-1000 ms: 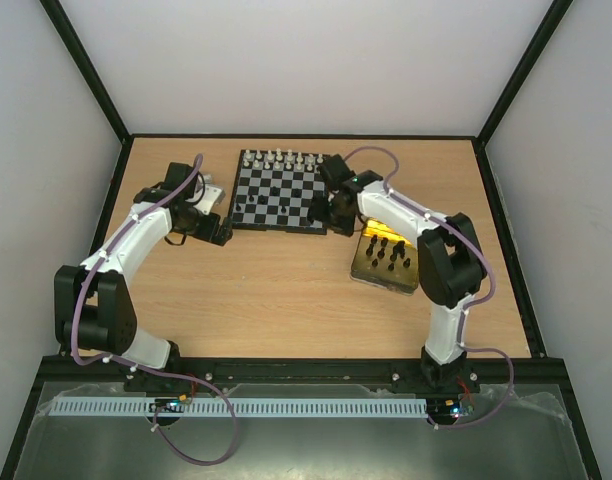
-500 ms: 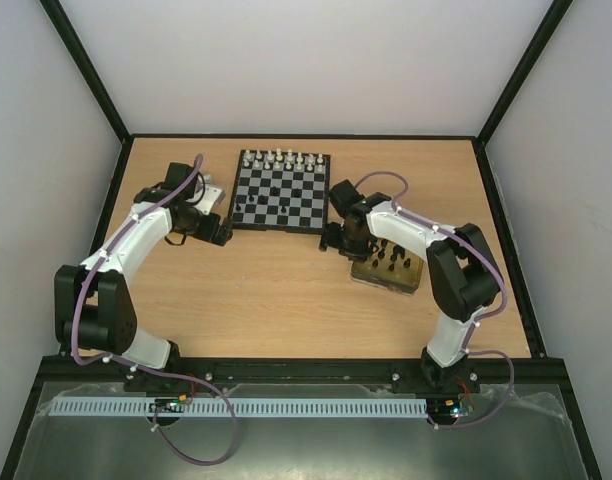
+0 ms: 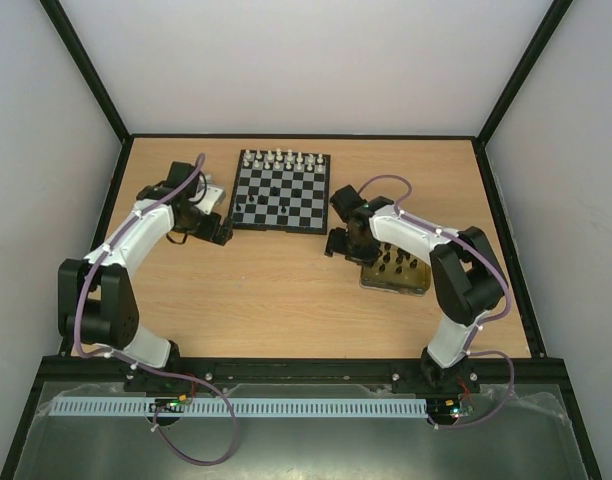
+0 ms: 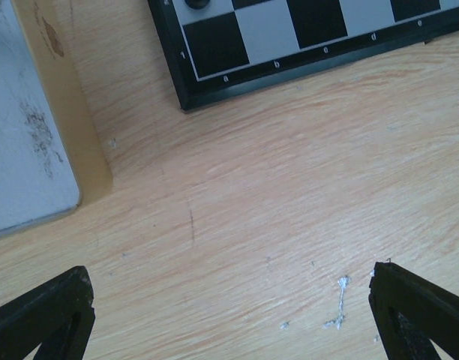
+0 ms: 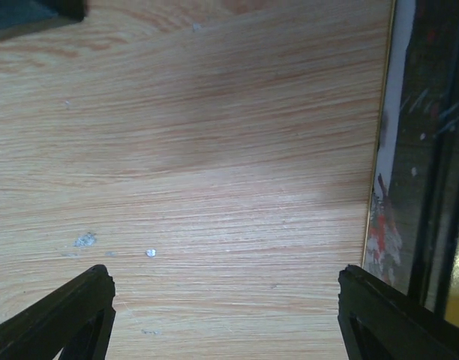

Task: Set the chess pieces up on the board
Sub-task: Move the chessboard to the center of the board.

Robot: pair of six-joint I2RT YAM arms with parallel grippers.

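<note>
The board [image 3: 298, 203] lies at the back middle of the table. A row of white chess pieces [image 3: 281, 158] stands along its far edge, and a few black ones [image 3: 275, 188] stand on inner squares. More black pieces [image 3: 391, 260] stand in the gold tray [image 3: 414, 286]. My left gripper [image 3: 223, 233] hovers open just off the board's near left corner [image 4: 186, 96], with nothing between its fingers [image 4: 49, 315]. Over bare wood between the board and the gold tray, my right gripper [image 3: 333, 245] is open and empty too.
A silver-grey tray [image 4: 23, 150] lies left of the board, partly under my left arm. The gold tray's edge [image 5: 387, 150] runs close to my right gripper's right finger [image 5: 394, 319]. Black frame rails border the table.
My right gripper has drawn back from the board's right edge toward the near side and now hangs over bare wood beside the gold tray. The left arm has hardly moved.
</note>
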